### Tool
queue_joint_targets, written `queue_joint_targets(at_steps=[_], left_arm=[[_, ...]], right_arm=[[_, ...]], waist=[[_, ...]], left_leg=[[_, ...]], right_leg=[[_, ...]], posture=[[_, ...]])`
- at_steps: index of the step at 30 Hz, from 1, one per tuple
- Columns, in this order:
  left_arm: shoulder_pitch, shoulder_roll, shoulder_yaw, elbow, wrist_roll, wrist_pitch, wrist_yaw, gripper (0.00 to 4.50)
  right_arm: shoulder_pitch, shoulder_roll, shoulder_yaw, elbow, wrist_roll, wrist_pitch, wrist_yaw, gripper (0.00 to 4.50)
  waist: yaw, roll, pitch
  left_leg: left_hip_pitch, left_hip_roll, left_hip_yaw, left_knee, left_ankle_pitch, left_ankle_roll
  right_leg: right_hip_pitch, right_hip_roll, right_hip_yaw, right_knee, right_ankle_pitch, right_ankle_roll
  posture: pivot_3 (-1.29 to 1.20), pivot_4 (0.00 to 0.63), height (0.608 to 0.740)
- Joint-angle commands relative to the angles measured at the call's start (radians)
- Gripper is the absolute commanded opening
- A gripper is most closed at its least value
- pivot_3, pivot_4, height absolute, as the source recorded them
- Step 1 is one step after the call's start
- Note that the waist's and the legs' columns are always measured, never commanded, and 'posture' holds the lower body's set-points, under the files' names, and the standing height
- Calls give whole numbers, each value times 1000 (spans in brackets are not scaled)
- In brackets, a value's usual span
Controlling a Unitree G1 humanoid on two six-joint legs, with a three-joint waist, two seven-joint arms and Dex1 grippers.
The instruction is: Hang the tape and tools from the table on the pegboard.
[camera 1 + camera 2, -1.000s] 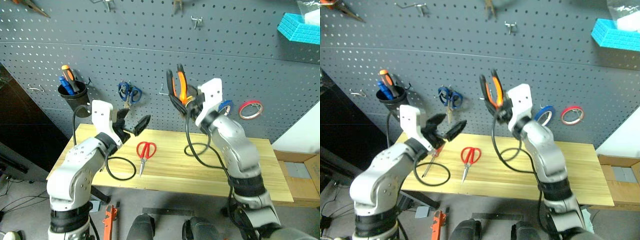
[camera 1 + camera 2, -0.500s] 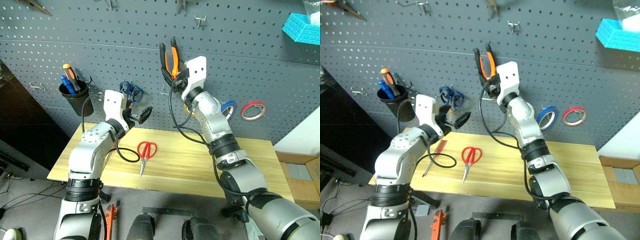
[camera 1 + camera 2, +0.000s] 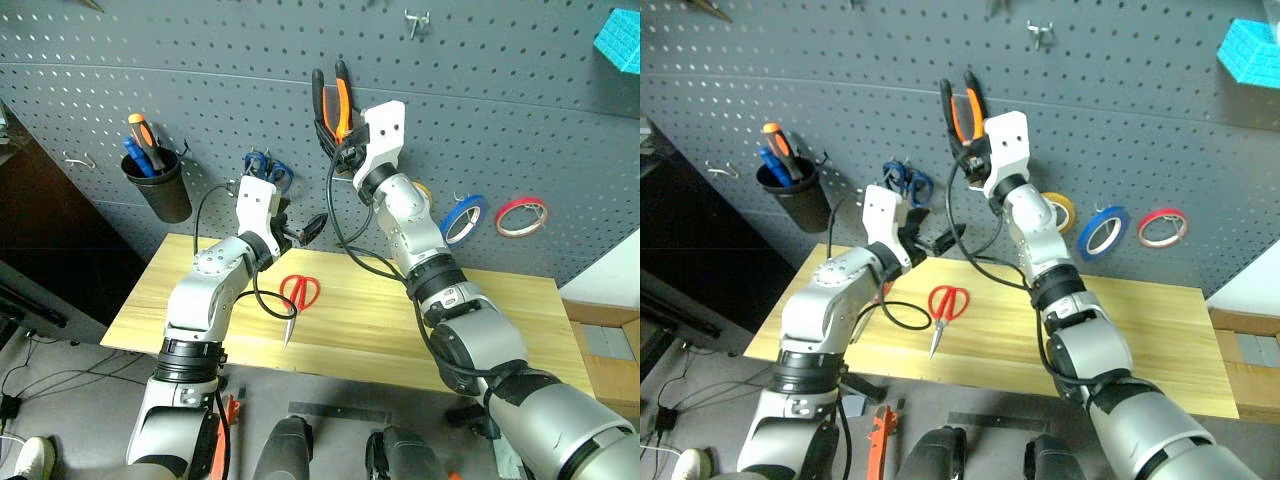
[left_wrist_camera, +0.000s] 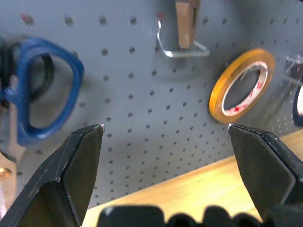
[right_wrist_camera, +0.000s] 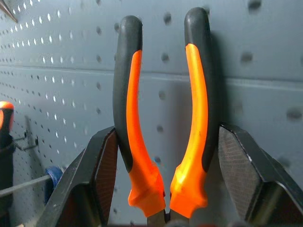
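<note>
right hand: the right hand [image 3: 965, 140] is raised against the pegboard [image 3: 200, 90] and is closed on the pliers [image 3: 330, 100], gripping them low on the handles, which point up; in the right wrist view both black fingers [image 5: 94, 184] press on the orange-and-black grips
left hand: the left hand [image 3: 305, 230] is held level above the back of the surface [image 3: 520, 330], near the board, with its jaws as wide as they go and nothing between them
pliers: they are touching or almost touching the board, above a metal hook [image 4: 182, 49]; i cannot tell if they already sit on a hook
tape: the blue tape [image 3: 463, 218] hangs on the board, between a yellow tape ring [image 3: 1062, 212] and a red tape ring [image 3: 522, 216]
scissors: the red-handled scissors [image 3: 297, 300] lie flat on the surface, blades toward the front edge, just below the left hand
screwdriver: i do not see the red-handled screwdriver clearly on the surface, the left arm covers that part
other things: blue-handled scissors [image 3: 265, 170] hang on the board, and a black cup [image 3: 158, 190] beside them holds some screwdrivers
done: the tape seems finished
in hand: hanging the pliers looks like the present step
left: the red scissors are not yet picked up, and probably the screwdriver also remains, so i judge the task is more than half done
</note>
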Motion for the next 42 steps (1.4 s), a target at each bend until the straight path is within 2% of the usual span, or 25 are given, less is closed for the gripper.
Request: queue_joint_targets(at_steps=[1,6,10,11,15,21,26,28,30,33,37,42], left_arm=[[-28,6,0,-38,-7,8,-13,4500],[0,14,2,-81,-11,49,-15,4500],[26,13,4,-111,-13,75,-12,4500],[26,12,5,-113,-12,77,-12,4500],[19,6,5,-107,-10,80,-10,4500],[29,-8,1,-104,-10,74,-8,4500],[138,-23,-34,-183,7,111,21,4500],[210,-39,-57,-209,52,140,93,4500],[273,-41,-97,-211,113,147,149,4500],[345,-58,-137,-198,177,153,218,4500],[407,-100,-178,-161,239,185,296,4500],[415,-129,-199,-27,315,190,369,4500]], right_arm=[[-43,-16,-29,21,3,-61,-5,2594],[-31,-30,-28,80,-13,-99,-13,2594],[46,-20,-10,56,-31,-89,-26,2594],[65,-18,-7,39,-32,-84,-23,3305],[112,-20,1,-31,-40,-59,-11,4474],[210,-45,17,-215,-59,36,-26,4474],[449,-105,83,-707,-23,294,58,4474],[571,-165,122,-956,11,439,119,4474],[657,-220,148,-1134,61,572,168,4474],[755,-301,172,-1297,119,706,234,4474],[929,-454,216,-1405,142,714,369,4474],[1103,-643,279,-1387,75,524,549,4474]], waist=[[1,1,3],[3,1,20],[4,1,29],[5,1,30],[6,3,33],[6,4,44],[3,5,46],[1,8,49],[-3,9,52],[-11,10,58],[-13,10,68],[-22,7,84]], left_leg=[[0,0,0,0,0,0],[1,0,-1,1,0,0],[1,0,-2,1,1,1],[1,0,-2,1,1,1],[1,0,-2,1,2,1],[0,0,-3,1,2,0],[-2,-1,-3,-1,1,0],[-2,-1,-2,-1,1,0],[-2,-1,-2,-1,1,0],[-1,1,-2,-2,1,0],[0,1,-3,-1,1,0],[-1,0,-2,-1,1,0]], right_leg=[[0,0,0,0,0,0],[2,0,-1,1,0,0],[2,-1,-2,1,0,0],[2,-1,-2,1,0,0],[2,-2,-3,0,0,0],[2,-2,-3,0,0,0],[1,-3,-4,-3,0,0],[1,-3,-3,-4,0,1],[1,-3,-2,-4,-1,1],[0,-2,-3,-2,-3,2],[1,-2,-3,-2,-6,3],[1,-3,-3,-5,-7,3]], posture=[[314,204,740],[327,231,740],[323,238,740],[321,238,740],[314,237,740],[272,235,740],[212,246,740],[197,251,740],[180,258,740],[157,268,740],[120,286,740],[60,305,740]])
